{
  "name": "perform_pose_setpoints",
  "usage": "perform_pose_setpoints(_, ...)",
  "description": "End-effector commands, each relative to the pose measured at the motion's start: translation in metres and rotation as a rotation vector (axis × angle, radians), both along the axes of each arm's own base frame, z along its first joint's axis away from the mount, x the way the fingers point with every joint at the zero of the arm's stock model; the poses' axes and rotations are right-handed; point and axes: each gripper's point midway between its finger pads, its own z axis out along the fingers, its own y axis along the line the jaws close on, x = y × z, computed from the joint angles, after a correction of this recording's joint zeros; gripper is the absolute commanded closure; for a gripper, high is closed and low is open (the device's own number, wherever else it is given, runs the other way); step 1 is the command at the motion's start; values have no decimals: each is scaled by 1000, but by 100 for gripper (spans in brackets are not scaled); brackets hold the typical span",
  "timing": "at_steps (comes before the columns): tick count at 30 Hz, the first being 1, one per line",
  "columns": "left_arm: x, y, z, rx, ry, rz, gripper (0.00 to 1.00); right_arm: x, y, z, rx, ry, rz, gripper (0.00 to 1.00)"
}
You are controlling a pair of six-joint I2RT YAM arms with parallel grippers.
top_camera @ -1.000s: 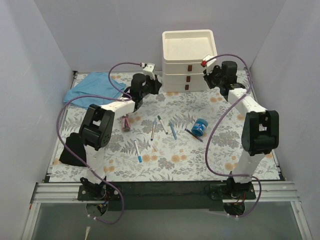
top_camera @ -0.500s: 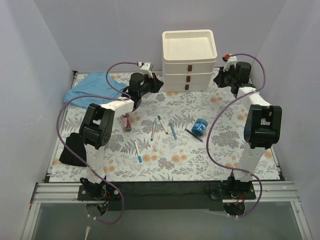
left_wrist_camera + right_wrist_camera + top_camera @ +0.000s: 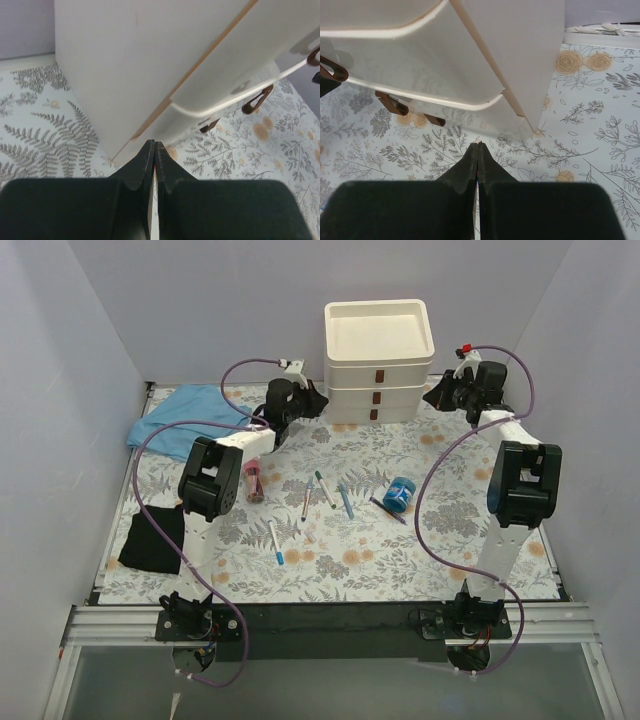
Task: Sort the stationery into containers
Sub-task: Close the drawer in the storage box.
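Note:
The containers (image 3: 378, 360) are a cream unit of three stacked drawers, all pushed in, at the back of the table. My left gripper (image 3: 319, 401) is shut and empty, its tips (image 3: 151, 144) just short of the unit's left front corner (image 3: 125, 65). My right gripper (image 3: 431, 396) is also shut and empty, tips (image 3: 479, 145) near the right front corner (image 3: 520, 50). The stationery lies mid-table: a pink tube (image 3: 254, 483), three pens (image 3: 325, 489) close together, a fourth pen (image 3: 275, 542), a blue tape roll (image 3: 400, 494) and a dark marker (image 3: 387, 510).
A light-blue cloth (image 3: 185, 412) lies crumpled at the back left. A black object (image 3: 155, 538) sits by the left edge. Reddish-brown drawer handles (image 3: 392, 103) stick out from the unit's front. Grey walls close in the table on three sides.
The right gripper has moved slightly to the right, still close to the unit's right front corner. The left gripper has come down a little and edged closer to the unit's left corner.

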Motion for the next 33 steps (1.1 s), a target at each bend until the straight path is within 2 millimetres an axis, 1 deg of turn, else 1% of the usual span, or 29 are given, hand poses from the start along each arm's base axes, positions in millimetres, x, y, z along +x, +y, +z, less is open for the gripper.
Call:
perform_pose_setpoints(1, 15, -2, 23, -12, -54, 0, 100, 17, 10, 23, 46, -65, 31, 99)
perform_pose_setpoints(2, 18, -3, 29, -17, -66, 0, 100, 19, 12, 23, 49, -66, 34, 99)
perform_pose_setpoints(3, 20, -4, 21, -13, -54, -3, 100, 21, 13, 23, 50, -67, 33, 99)
perform_pose_setpoints(4, 22, -5, 22, -11, -59, -2, 100, 23, 13, 20, 52, -65, 34, 99)
perform_pose_setpoints(5, 25, -6, 25, -13, -67, -3, 100, 25, 14, 24, 52, -75, 35, 99)
perform_pose_setpoints(6, 27, -6, 23, -11, -67, 0, 100, 27, 14, 23, 50, -76, 31, 99)
perform_pose_setpoints(7, 29, -6, 18, -5, -61, 0, 100, 29, 14, 22, 48, -78, 28, 99)
perform_pose_setpoints(8, 30, -6, 18, -4, -66, 2, 100, 31, 15, 24, 48, -86, 28, 99)
perform_pose_setpoints(9, 33, -7, 19, -5, -71, 5, 100, 34, 16, 23, 45, -86, 23, 99)
perform_pose_setpoints(11, 35, -7, 15, 0, -68, 8, 100, 37, 18, 24, 42, -95, 22, 99)
perform_pose_setpoints(12, 36, -7, 17, -1, -75, 9, 100, 40, 18, 24, 41, -98, 19, 99)
perform_pose_setpoints(17, 39, -5, 15, 3, -74, 23, 100, 46, 19, 27, 30, -115, 11, 99)
perform_pose_setpoints(20, 39, 2, 14, 9, -62, 49, 100, 36, 20, 29, 26, -109, 26, 99)
perform_pose_setpoints(21, 40, 7, 24, 6, -74, 59, 100, 29, 22, 40, 24, -123, 35, 99)
perform_pose_setpoints(22, 38, 15, 18, 24, -61, 86, 100, 17, 23, 28, 23, -81, 45, 99)
perform_pose_setpoints(23, 38, 22, 18, 30, -57, 109, 100, 9, 24, 27, 18, -74, 57, 99)
perform_pose_setpoints(24, 36, 35, 35, 30, -67, 144, 100, -5, 26, 39, 19, -74, 68, 99)
perform_pose_setpoints(25, 34, 44, 37, 35, -58, 178, 100, -18, 28, 31, 20, -40, 74, 99)
perform_pose_setpoints(26, 27, 58, 27, 57, -27, 222, 100, -27, 33, 31, -1, -38, 92, 98)
perform_pose_setpoints(27, 22, 70, 27, 66, -11, 242, 95, -39, 35, 40, -18, -30, 94, 76)
perform_pose_setpoints(28, 14, 77, 54, 54, -41, 252, 89, -47, 40, 43, -32, -36, 112, 65)
perform_pose_setpoints(29, 2, 85, 40, 76, -4, 251, 68, -56, 43, 39, -46, -32, 130, 55)
perform_pose_setpoints(30, -5, 91, 42, 88, 8, 246, 56, -64, 58, 49, -74, -57, 151, 31)
perform_pose_setpoints(31, -15, 93, 59, 87, -8, 234, 45, -67, 63, 53, -88, -67, 148, 22)
perform_pose_setpoints(32, -22, 95, 60, 107, -4, 219, 40, -72, 77, 56, -102, -79, 167, 17)
perform_pose_setpoints(33, -34, 96, 50, 125, 40, 195, 32, -70, 80, 65, -127, -107, 144, 2)
